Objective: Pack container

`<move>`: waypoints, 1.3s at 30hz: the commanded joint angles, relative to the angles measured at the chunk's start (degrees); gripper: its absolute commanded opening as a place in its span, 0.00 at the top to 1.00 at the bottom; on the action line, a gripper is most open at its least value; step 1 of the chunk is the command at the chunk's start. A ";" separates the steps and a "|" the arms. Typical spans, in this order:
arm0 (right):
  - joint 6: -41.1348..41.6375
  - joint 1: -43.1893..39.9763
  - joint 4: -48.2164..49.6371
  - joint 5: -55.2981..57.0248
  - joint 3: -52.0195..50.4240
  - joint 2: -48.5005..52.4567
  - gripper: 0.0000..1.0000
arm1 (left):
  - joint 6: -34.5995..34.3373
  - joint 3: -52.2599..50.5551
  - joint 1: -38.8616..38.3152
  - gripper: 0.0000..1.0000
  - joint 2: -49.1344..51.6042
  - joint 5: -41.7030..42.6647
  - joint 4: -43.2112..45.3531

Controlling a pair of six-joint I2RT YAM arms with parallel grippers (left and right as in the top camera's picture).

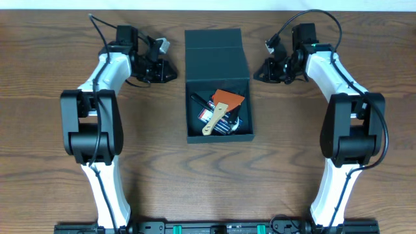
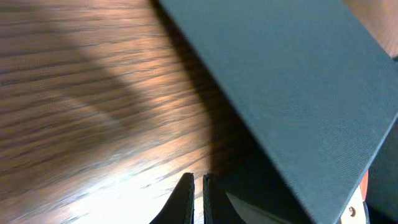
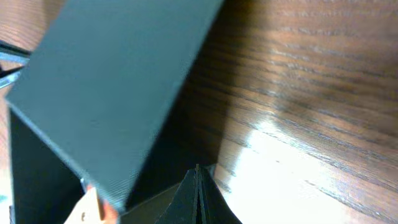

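— Where is the container (image 1: 214, 55)?
— Centre of the frame on the desk (image 1: 52, 39), lid open, an orange scraper (image 1: 221, 109) inside.
— The grippers?
— The left gripper (image 1: 170, 70) sits just left of it with fingers almost together; the right gripper (image 1: 258, 71), just right of it, is pressed closed and empty.

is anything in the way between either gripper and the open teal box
Nothing visible. Only bare wooden table lies between the left gripper and the container's left side, and between the right gripper and its right side. Both grippers sit beside the raised lid, apart from it.
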 commanded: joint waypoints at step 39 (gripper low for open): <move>-0.33 3.45 6.73 -7.87 0.74 6.36 0.99 | 2.40 0.72 -0.76 0.94 6.64 10.12 4.39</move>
